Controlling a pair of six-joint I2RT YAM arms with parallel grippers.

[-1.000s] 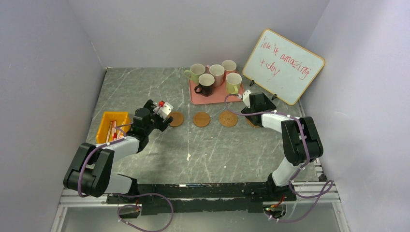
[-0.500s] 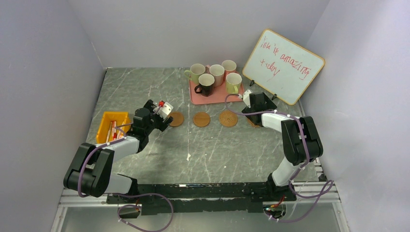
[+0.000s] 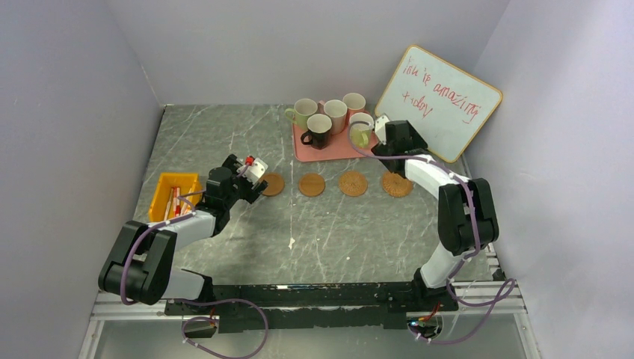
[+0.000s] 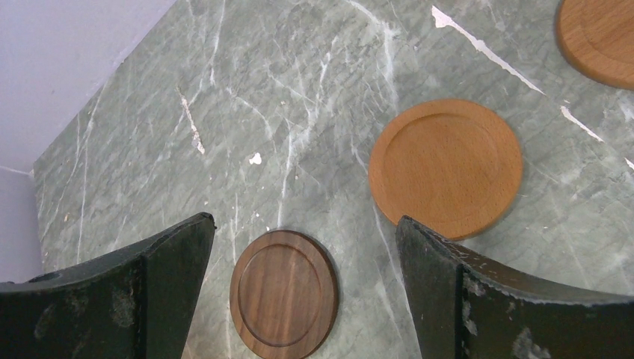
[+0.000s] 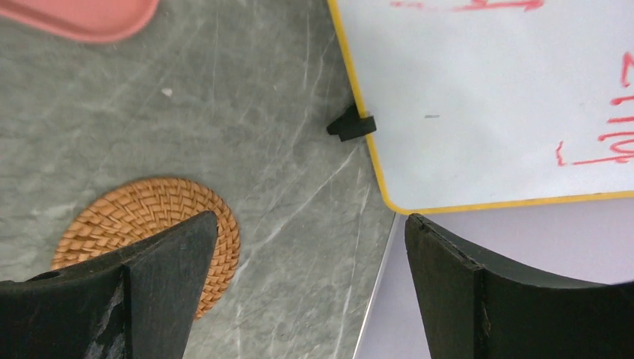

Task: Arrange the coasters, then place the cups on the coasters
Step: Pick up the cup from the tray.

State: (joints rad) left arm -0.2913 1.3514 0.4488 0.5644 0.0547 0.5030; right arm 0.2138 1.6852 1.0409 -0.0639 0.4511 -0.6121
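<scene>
Far back on the table [image 3: 224, 134], the biggest thing is the whiteboard [image 3: 437, 101], off on my right side. Next to it sits the pink tray [image 3: 329, 155], and all five cups [image 3: 335, 116] stand close together on it, none on a coaster yet. My right gripper [image 5: 310, 219] is wide open and holds nothing. It hangs by the right end of the tray, with the whiteboard on its other side. The green cup [image 3: 362, 126] is the closest one, just to its left, so I think this hand should fetch the cups. My left gripper [image 4: 306, 219] is wide open and empty too, and it is well away from the tray. The coasters [image 3: 312, 185] lie in a row across the middle, nearer to me than the tray. The woven coaster [image 5: 149, 209] at the right end lies near my right gripper and not far from the green cup. The dark coaster [image 4: 282, 298] at the left end lies under my left gripper.
</scene>
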